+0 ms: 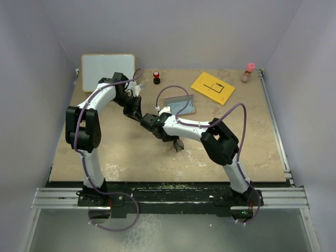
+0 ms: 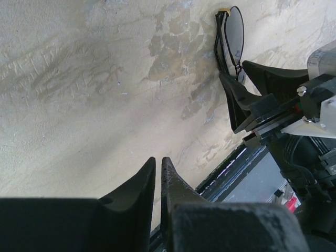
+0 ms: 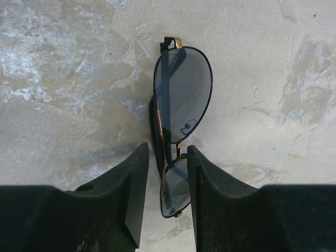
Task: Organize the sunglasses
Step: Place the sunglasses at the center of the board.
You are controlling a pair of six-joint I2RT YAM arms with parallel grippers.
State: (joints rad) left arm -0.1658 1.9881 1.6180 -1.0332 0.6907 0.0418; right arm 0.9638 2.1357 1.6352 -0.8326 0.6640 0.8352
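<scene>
The sunglasses [image 3: 181,94] are folded, with a thin dark frame and greyish lenses, and sit low on the tabletop in the middle of the table [image 1: 179,145]. My right gripper [image 3: 168,149] has its jaws partly open on both sides of them at the bridge, the right finger over the near lens. The left wrist view shows the same glasses [image 2: 233,37] between the right gripper's fingertips [image 2: 228,84]. My left gripper [image 2: 158,160] is shut and empty, above bare table just left of the right wrist [image 1: 142,115].
A light blue cloth [image 1: 181,105] lies behind the grippers. A yellow sheet [image 1: 212,87] lies at the back right, a white board [image 1: 107,71] at the back left. A small red-and-black object [image 1: 156,77] and a pink-capped bottle [image 1: 248,72] stand along the back.
</scene>
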